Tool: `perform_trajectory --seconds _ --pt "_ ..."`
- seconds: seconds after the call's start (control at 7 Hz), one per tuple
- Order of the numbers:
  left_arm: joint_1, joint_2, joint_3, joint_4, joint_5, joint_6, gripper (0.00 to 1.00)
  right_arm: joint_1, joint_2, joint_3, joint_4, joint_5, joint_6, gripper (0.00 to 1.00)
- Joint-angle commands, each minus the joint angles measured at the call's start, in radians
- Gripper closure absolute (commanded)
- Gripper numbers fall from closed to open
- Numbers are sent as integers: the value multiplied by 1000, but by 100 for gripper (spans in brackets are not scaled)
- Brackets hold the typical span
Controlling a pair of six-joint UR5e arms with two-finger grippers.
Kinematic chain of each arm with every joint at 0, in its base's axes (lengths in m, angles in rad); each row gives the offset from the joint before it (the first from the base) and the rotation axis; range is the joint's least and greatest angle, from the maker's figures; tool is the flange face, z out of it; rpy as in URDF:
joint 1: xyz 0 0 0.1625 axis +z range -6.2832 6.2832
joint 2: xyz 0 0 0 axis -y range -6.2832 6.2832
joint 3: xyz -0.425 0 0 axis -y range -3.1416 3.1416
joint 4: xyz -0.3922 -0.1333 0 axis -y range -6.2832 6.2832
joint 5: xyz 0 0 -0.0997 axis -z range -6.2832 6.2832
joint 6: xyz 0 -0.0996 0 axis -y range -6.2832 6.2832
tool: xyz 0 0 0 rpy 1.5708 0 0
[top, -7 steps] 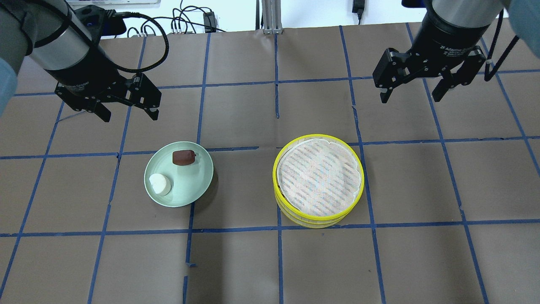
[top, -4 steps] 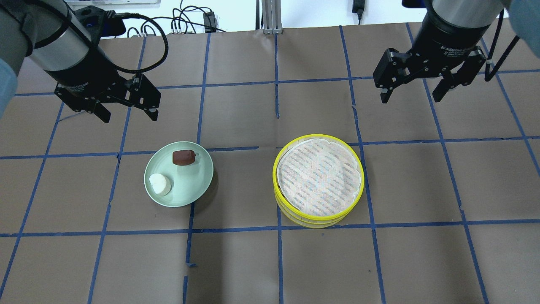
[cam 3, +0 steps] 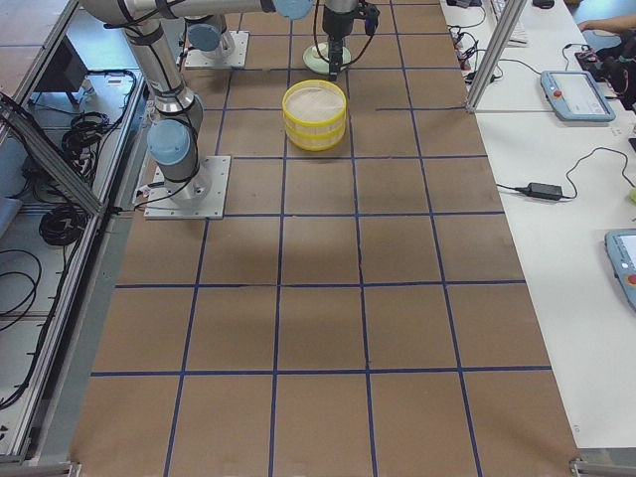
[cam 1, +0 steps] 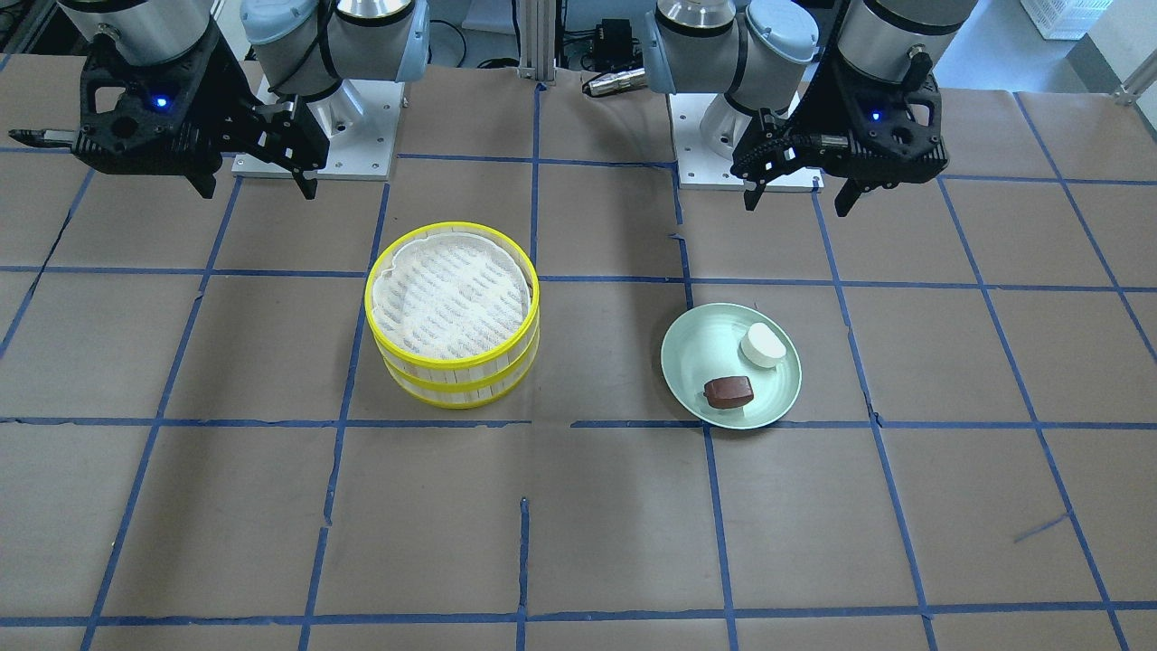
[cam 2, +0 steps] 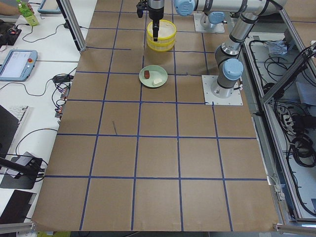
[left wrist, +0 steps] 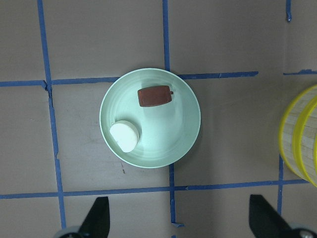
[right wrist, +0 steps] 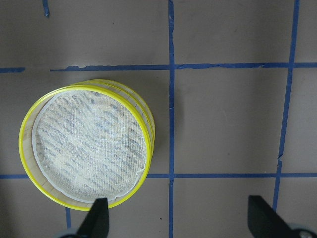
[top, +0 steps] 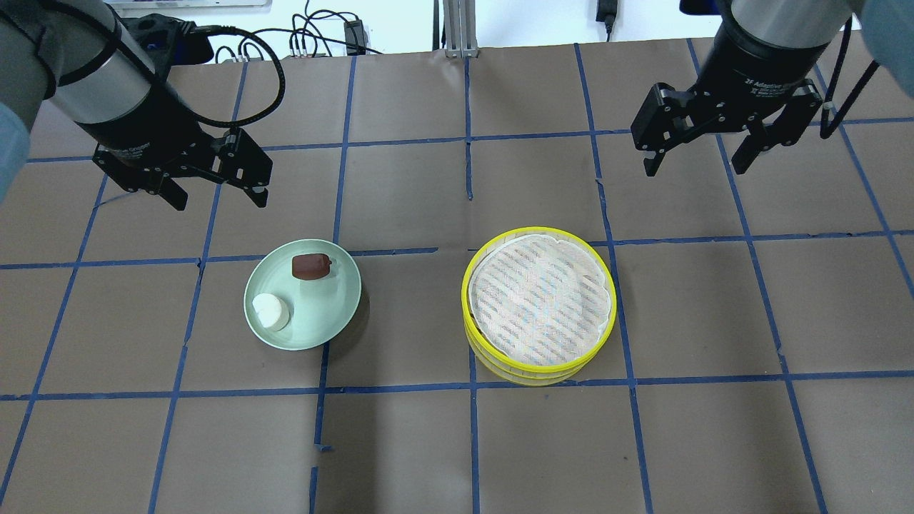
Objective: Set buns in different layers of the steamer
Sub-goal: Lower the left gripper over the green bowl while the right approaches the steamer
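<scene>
Pretty clearly a robotics lab, not a kitchen. Two arms (cam 2: 229, 74) are bolted on steel plates (cam 2: 236, 98) to a big table (top: 400, 442) covered in brown paper with a blue tape grid (top: 474, 442). White desks (cam 3: 586, 229) alongside carry teach pendants (cam 2: 17, 63), a power brick (cam 3: 545, 189) and loose cables (cam 2: 61, 86). Aluminium frame posts (cam 2: 74, 29) stand at the edges, and there's more wiring (cam 2: 296, 143) bundled behind the robot.

A pale green plate (top: 325, 310) sits near the middle of a bench (top: 714, 442) covered in brown paper and gridded with blue tape (top: 468, 107). Black cables (top: 321, 33) lie just beyond its far edge.
</scene>
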Motion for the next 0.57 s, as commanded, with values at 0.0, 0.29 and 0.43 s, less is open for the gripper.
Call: perform_trajectory --seconds 0.0,0.29,0.43 --pt "5 -46 -48 62 0 18 0 15 10 6 -3 9 -4 0" --pt "5 -169 -94 244 1 16 0 17 15 136 -55 -15 -3 0" --pt "5 -224 -99 264 0 7 0 20 15 240 -172 -5 31 0"
